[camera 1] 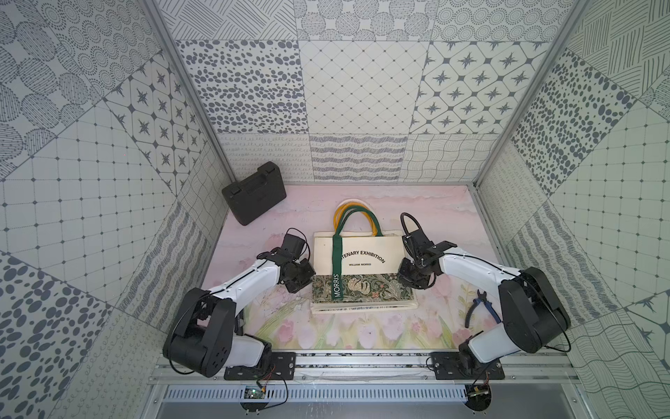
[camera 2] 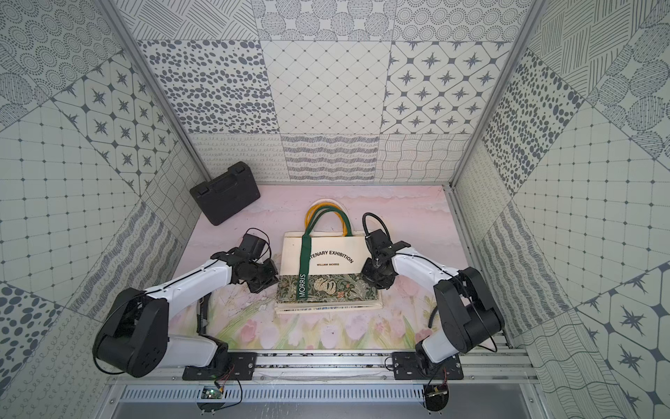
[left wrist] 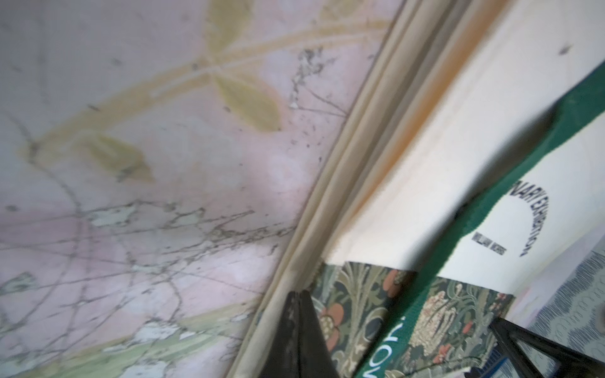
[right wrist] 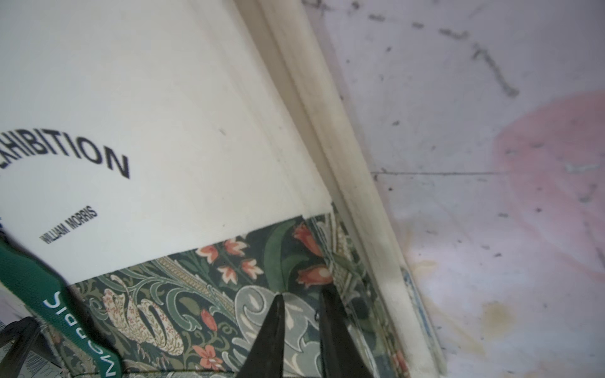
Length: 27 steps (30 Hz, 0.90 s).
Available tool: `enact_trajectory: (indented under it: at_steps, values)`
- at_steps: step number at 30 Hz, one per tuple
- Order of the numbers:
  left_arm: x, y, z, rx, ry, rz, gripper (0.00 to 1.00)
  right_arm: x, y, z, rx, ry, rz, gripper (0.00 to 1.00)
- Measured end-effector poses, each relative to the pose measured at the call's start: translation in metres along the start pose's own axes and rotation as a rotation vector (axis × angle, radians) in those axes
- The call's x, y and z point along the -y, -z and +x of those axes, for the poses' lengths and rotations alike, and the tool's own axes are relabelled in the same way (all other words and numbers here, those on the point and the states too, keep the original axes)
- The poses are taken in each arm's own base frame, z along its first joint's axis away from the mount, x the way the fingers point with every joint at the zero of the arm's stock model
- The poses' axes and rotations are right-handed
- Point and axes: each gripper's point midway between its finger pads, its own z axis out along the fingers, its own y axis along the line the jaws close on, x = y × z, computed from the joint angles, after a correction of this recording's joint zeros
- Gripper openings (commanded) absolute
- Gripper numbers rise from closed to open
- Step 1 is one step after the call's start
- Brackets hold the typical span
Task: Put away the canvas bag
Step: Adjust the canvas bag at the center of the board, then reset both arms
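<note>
Jaws of my left gripper [left wrist: 298,293] were pressed together at the left edge of the canvas bag [left wrist: 425,163], beside its flowered band [left wrist: 357,294]; I could not tell if any cloth was caught between them; my right gripper [right wrist: 301,294] was at the opposite edge, over the same band, its jaws standing a narrow gap apart with the flowered cloth visible between; whether they pinched it I could not tell; in both top views the bag [camera 1: 362,250] [camera 2: 326,250] lay flat in the middle of the worktop [camera 1: 362,333], its handles [camera 1: 357,217] pointing to the back wall and a green strap [camera 1: 338,268] crossing its printed face; a black case [camera 1: 253,194] lay at the back left corner, well apart from the bag; pliers [camera 1: 480,308] lay near my right arm.
</note>
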Motion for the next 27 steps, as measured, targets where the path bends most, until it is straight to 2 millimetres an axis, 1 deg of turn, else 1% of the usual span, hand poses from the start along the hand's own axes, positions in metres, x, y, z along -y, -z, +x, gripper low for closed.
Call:
enact_trajectory:
  at_steps: [3,5,6,7,8,9,10,11,12,14,17,19,20,22,23,24,25,26,27]
  values:
    - [0.000,0.016,-0.002,0.044,-0.032,0.013,0.00,0.000,0.001,-0.002,0.002,0.010,0.002,0.22]
    - [0.003,0.031,-0.005,0.089,-0.062,0.040,0.13,-0.001,0.002,-0.002,0.003,0.023,0.000,0.26]
    - [0.006,0.038,-0.007,0.109,-0.075,0.055,0.25,-0.001,0.004,-0.003,0.006,0.031,-0.001,0.29]
    - [0.010,0.049,-0.009,0.140,-0.094,0.079,0.47,-0.001,0.007,-0.003,0.011,0.045,-0.001,0.32]
    - [0.015,0.059,-0.011,0.170,-0.120,0.103,0.63,-0.002,0.011,-0.004,0.021,0.061,-0.004,0.36]
    - [0.019,0.069,-0.013,0.198,-0.138,0.127,0.85,-0.002,0.017,-0.005,0.034,0.077,-0.004,0.42]
    - [0.025,0.080,-0.016,0.233,-0.156,0.154,0.99,-0.003,0.026,-0.008,0.060,0.096,-0.008,0.57]
    - [0.030,0.092,-0.019,0.271,-0.175,0.175,1.00,-0.005,0.036,-0.011,0.087,0.114,-0.015,0.77]
    - [0.034,0.105,-0.022,0.308,-0.193,0.195,1.00,-0.009,0.051,-0.017,0.132,0.134,-0.030,0.99]
    - [0.041,0.127,-0.028,0.377,-0.221,0.220,1.00,-0.022,0.086,-0.030,0.242,0.178,-0.080,0.99]
    - [0.048,0.157,-0.038,0.480,-0.253,0.231,1.00,-0.038,0.152,-0.054,0.464,0.247,-0.145,0.99]
    - [0.048,0.170,-0.046,0.537,-0.258,0.217,1.00,-0.040,0.186,-0.069,0.625,0.289,-0.153,0.99]
    - [0.046,0.174,-0.051,0.564,-0.261,0.203,1.00,-0.037,0.199,-0.076,0.710,0.321,-0.146,0.99]
    - [0.041,0.175,-0.059,0.610,-0.268,0.167,1.00,-0.027,0.210,-0.087,0.868,0.382,-0.110,0.99]
    - [0.038,0.172,-0.062,0.629,-0.274,0.145,1.00,-0.018,0.210,-0.091,0.936,0.405,-0.077,0.99]
    - [0.033,0.167,-0.066,0.648,-0.284,0.122,1.00,-0.008,0.205,-0.096,1.002,0.430,-0.039,0.99]
    - [0.028,0.160,-0.069,0.668,-0.294,0.101,1.00,0.002,0.196,-0.099,1.055,0.456,-0.001,0.99]
    - [0.022,0.153,-0.071,0.686,-0.314,0.080,1.00,0.011,0.185,-0.103,1.093,0.475,0.035,0.99]
    - [0.017,0.143,-0.072,0.704,-0.346,0.064,1.00,0.022,0.170,-0.106,1.120,0.491,0.078,0.99]
